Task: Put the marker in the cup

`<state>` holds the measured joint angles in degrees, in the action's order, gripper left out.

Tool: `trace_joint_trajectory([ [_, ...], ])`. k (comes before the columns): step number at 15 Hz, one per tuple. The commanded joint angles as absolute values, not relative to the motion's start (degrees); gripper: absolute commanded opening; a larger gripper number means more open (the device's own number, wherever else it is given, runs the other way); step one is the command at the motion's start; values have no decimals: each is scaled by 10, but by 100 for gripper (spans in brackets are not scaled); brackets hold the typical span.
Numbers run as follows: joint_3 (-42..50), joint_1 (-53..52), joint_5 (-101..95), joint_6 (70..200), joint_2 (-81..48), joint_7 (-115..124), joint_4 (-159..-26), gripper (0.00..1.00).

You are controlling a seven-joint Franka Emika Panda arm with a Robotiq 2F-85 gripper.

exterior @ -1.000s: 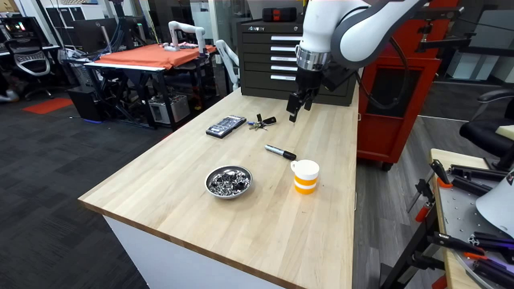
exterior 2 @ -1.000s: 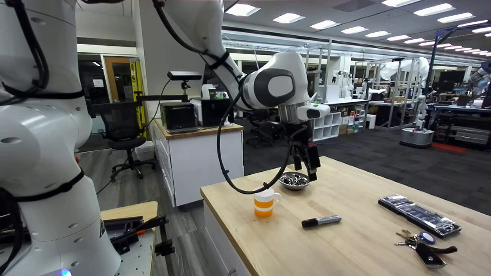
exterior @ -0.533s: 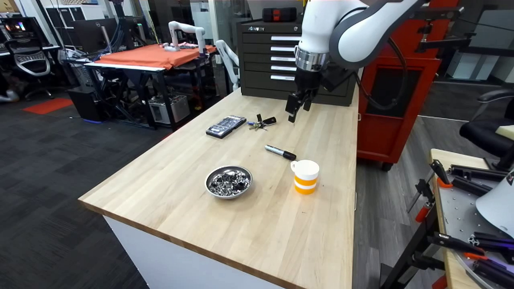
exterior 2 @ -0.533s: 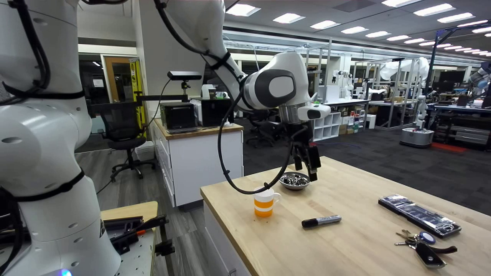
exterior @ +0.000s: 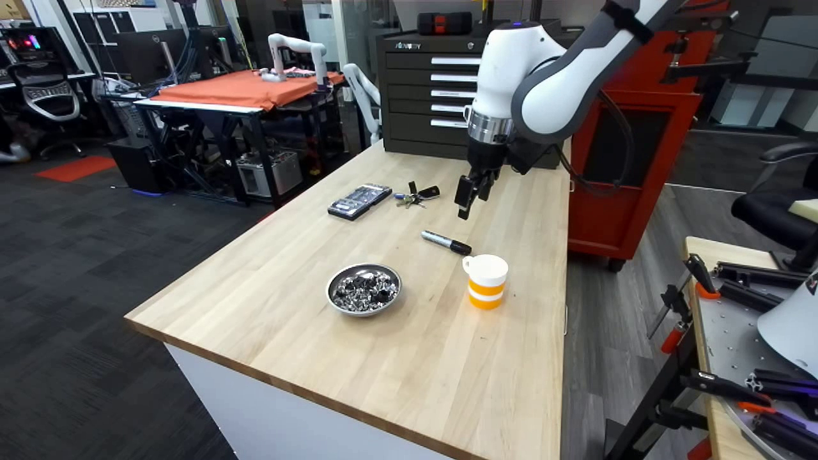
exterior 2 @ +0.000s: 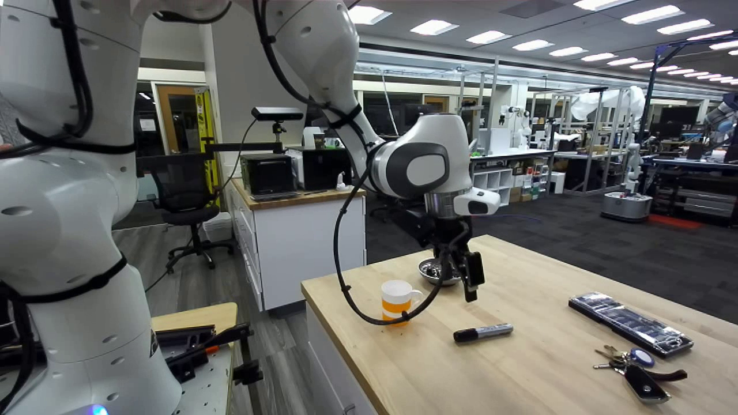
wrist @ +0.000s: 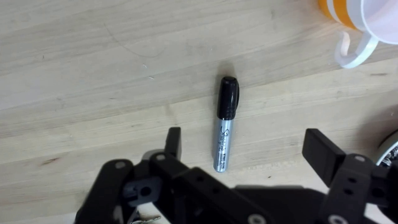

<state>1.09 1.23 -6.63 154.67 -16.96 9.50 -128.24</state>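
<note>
The marker (exterior: 447,243) lies flat on the wooden table with a black cap and a silver body; it also shows in an exterior view (exterior 2: 483,333). In the wrist view the marker (wrist: 225,127) is upright in the picture, its cap toward the top. The cup (exterior: 487,284) is white with orange bands and a handle, standing upright near the cap end; it also shows in an exterior view (exterior 2: 396,295) and at the wrist view's top right (wrist: 354,12). My gripper (wrist: 246,146) is open and empty, above the table, with the marker's body showing between its fingertips, closer to the left one.
A metal bowl (exterior: 363,313) of small parts stands beside the cup. A flat black case (exterior: 360,201) and a bunch of keys (exterior: 415,195) lie farther along the table. A dark drawer cabinet (exterior: 422,96) stands at the table's end.
My gripper has come down closer to the table and the marker, mostly in the last half second. The marker, cup and other objects have not moved.
</note>
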Motion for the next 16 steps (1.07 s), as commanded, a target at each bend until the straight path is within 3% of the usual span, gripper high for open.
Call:
trace_joint_trajectory([
  [1, 3, 25, -27, 1569, -202, 30, -1265, 100],
  [16, -14, 42, 7, 1540, -331, -62, -1141, 100],
])
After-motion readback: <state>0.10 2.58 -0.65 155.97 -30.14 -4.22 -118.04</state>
